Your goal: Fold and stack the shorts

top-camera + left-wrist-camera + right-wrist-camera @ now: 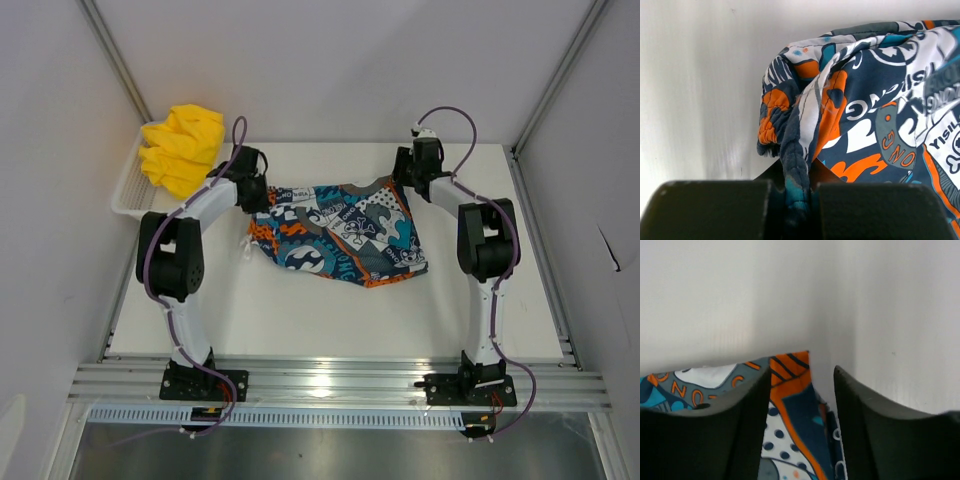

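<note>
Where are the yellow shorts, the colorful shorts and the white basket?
yellow shorts [182, 148]: top view, middle of the bunched pile.
colorful shorts [340, 235]: top view, middle of the spread-out cloth.
white basket [128, 192]: top view, its bare mesh wall on the left.

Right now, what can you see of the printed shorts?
The printed shorts are soft cloth in blue, orange, black and white, lying spread but wrinkled on the white table. The left gripper pinches a bunched fold at their left end; the right gripper stands open over their far right corner.
</note>
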Controlling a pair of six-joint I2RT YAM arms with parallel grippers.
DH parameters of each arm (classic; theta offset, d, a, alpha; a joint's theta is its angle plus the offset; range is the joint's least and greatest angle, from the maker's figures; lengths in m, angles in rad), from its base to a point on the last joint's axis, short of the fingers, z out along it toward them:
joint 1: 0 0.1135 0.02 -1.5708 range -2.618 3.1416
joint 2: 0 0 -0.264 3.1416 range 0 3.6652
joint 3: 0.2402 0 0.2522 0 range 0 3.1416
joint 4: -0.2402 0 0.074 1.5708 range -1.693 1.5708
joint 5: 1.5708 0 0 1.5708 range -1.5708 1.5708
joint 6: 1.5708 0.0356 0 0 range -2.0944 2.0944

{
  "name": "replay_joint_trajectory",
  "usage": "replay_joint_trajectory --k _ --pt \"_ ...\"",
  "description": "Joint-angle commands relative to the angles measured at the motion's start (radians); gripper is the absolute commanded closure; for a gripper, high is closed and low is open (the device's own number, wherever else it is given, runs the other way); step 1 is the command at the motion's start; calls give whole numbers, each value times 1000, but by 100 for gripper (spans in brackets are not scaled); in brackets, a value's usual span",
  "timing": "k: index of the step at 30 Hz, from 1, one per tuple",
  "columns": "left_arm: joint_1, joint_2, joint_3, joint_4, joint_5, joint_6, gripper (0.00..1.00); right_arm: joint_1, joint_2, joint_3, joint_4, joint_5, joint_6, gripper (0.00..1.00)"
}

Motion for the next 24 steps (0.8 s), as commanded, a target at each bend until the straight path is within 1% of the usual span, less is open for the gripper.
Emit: replay_joint_trajectory --k 1,2,3,4,6,7,8,9,10,11,12,14,15,17,18,19,23,24 --pt "-1 4 48 -12 -20 19 100 -11 -1 56 3 49 -10 41" --pt "-1 6 49 -12 -20 18 100 -11 -10 45 3 49 -8 31" --pt "-1 10 51 -13 -21 10 100 -10 -39 36 3 51 -2 28" --pt "-1 12 66 -27 -23 5 100 -10 -56 25 2 51 2 26" --pt "-1 26 80 -51 -24 -12 100 -2 -113 -16 3 55 24 26" --pt "-1 27 99 -76 -24 -19 100 2 -137 -67 8 57 33 28" --pt "-3 29 103 -85 -24 -25 100 10 -165 -103 44 40 42 32" --pt "-3 29 107 -91 -55 -36 100 28 -221 -140 63 37 64 35" --pt "-3 29 121 -101 -58 -41 100 39 -249 -176 80 37 75 41" --pt "-3 29 129 -120 -61 -44 100 51 -277 -244 112 37 85 47" --pt "-3 36 143 -133 -66 -47 100 82 -321 -277 129 28 96 52" --pt "-4 40 169 -171 -73 -48 100 110 -360 -369 167 20 128 65" --pt "-4 47 187 -185 -84 -47 100 126 -392 -397 178 26 139 76" --pt "-4 56 225 -216 -95 -44 100 175 -418 -450 215 25 165 89" --pt "-4 73 247 -248 -107 -38 100 236 -446 -526 239 40 179 100" --pt "-4 82 291 -263 -112 -32 100 260 -451 -542 240 54 183 100" --pt "-4 125 365 -337 -121 -19 100 364 -449 -619 255 58 213 100" --pt "-4 139 383 -348 -130 -19 100 407 -437 -624 246 81 216 100"
